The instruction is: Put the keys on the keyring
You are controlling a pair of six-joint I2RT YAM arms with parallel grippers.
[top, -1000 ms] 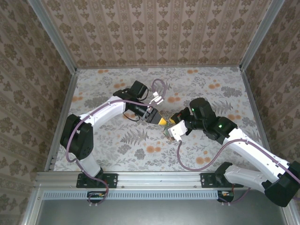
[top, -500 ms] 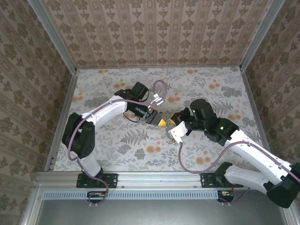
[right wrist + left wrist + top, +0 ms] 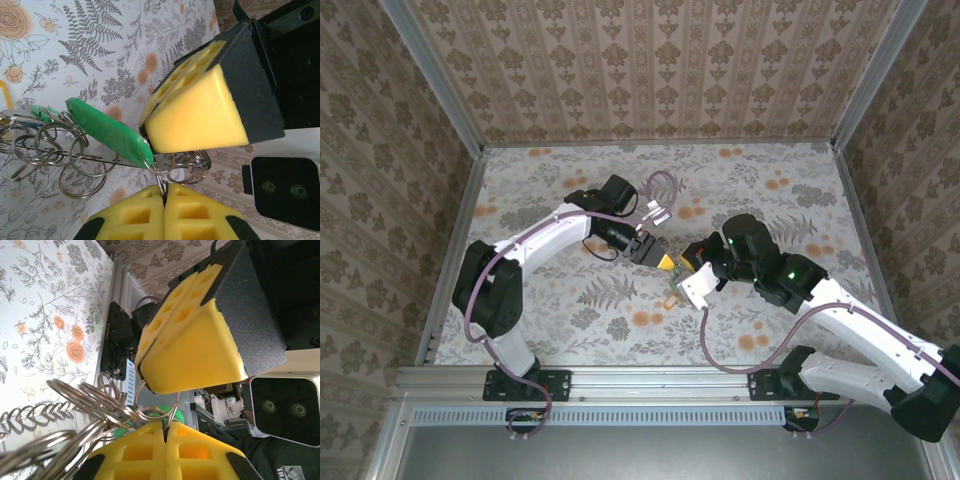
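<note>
While left jaws and right jaws pinch keyring point(image 3: 155, 417): thin wire can twist free.
Green key point(image 3: 107, 132): hangs beside right jaws, may snag loose rings point(image 3: 55, 150).

tabletop point(image 3: 750, 175): pale covering printed with grey ferns, leaf sprigs and orange flowers; the same print shows close up in both wrist views. walls point(image 3: 650, 70) on three sides: tan wallpaper with vertical stripes and repeated damask motifs. grey metal posts point(image 3: 430, 75) slant up from both rear corners. ribbed aluminium rail point(image 3: 650, 385) spans the near edge of the tabletop, with a slotted grey strip point(image 3: 650, 415) just below it.
</note>
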